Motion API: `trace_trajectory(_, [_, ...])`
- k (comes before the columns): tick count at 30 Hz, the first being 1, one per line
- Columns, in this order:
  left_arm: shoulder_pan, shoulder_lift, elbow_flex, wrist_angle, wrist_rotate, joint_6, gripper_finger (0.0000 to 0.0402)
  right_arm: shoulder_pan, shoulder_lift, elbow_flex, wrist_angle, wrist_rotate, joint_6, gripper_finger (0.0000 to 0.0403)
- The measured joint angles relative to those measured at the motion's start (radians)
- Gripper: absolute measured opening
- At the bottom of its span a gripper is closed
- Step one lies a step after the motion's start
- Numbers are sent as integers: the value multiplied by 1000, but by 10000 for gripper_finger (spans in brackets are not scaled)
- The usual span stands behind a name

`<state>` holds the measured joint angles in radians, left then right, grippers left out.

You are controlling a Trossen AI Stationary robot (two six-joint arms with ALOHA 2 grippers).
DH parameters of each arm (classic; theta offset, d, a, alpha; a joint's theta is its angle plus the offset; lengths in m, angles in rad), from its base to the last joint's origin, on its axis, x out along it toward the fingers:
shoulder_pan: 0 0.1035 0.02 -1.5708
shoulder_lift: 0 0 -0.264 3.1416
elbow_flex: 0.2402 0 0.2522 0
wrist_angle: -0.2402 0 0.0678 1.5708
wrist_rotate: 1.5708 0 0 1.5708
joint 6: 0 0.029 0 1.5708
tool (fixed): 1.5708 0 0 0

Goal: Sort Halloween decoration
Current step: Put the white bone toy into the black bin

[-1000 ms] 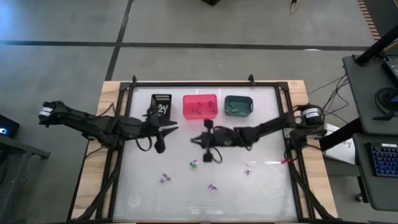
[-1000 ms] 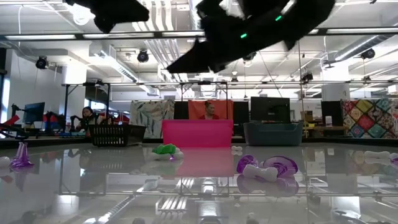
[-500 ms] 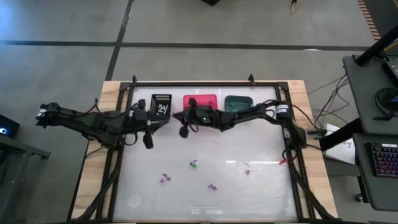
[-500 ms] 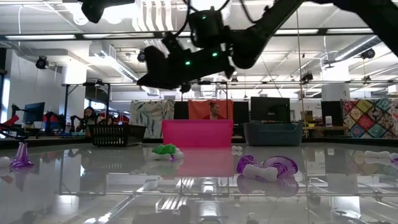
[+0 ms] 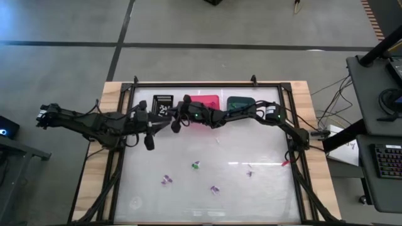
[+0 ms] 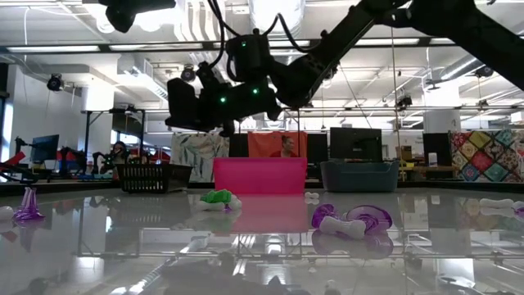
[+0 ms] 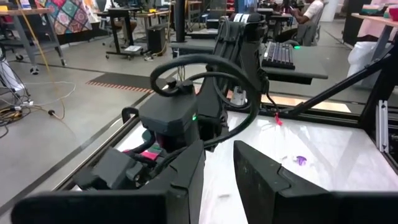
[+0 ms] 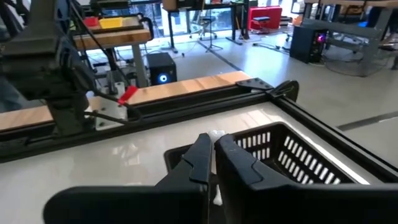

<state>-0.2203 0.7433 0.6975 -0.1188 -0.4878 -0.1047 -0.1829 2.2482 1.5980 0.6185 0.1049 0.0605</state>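
High view: my right pincer (image 5: 176,125) sits pinched shut just beside the black bin (image 5: 162,105); whether it holds a trinket I can't tell. Left pincer (image 5: 149,142) waits nearby, narrowly parted. Remaining trinkets (image 5: 196,165) lie on the table (image 5: 264,188), well apart from both.

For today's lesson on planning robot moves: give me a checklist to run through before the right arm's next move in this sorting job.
1. Right gripper above the black slatted plastic bin: ok.
2. Its fingers shut: ok.
3. A trinket held between them: cannot tell.
4. Left gripper open, empty and apart from the right one: not ok; the two are close together.
5. Glossy white table cleared of trinkets: not ok; the tiny green trinket and tiny purple trinket lie unsorted.
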Motion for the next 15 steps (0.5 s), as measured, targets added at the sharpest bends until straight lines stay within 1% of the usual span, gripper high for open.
trace_trajectory(5, [0,0,0,-3,0,0,72,0,0,1,0,0,-1,14])
trace_trajectory(15, [0,3,0,2,0,2,72,-1,6,2,0,0,32,76])
